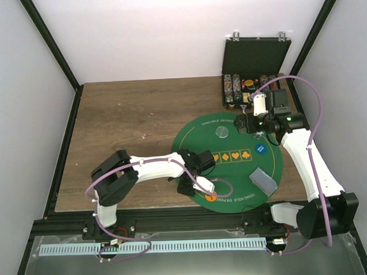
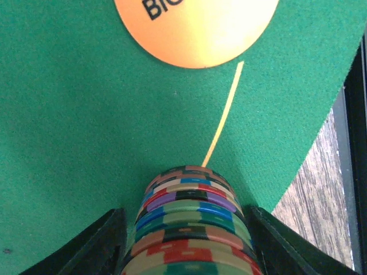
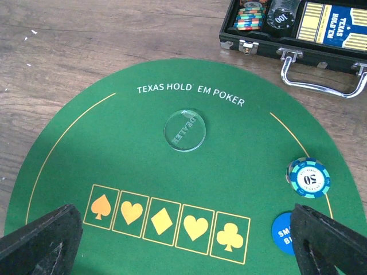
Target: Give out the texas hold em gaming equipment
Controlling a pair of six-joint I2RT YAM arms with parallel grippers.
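Okay, top view: left gripper (image 1: pixel 190 184) sits low over the near edge of the round green felt mat (image 1: pixel 233 172), just beside the flat orange round disc (image 1: pixel 211 197). Right gripper (image 1: pixel 242 124) hovers at the far side near the open black hinged case (image 1: pixel 253 74). Grey-blue card deck (image 1: pixel 263 181) lies near right on the mat, apart from both.

Left wrist view: gripper clamps a stack of multicoloured striped chips (image 2: pixel 189 229). Orange disc lies ahead, apart from it. Cannot tell if the stack touches the felt. Likely step: setting this stack down at the seat. To do it well: lower until it bears on felt, stay short of the disc and inside the mat edge, part the fingers slowly so nothing spills.

Right wrist view: gripper spread wide, holding nothing. Clear round dealer disc (image 3: pixel 184 130) and blue-striped 50 chip (image 3: pixel 309 177) lie on felt ahead.
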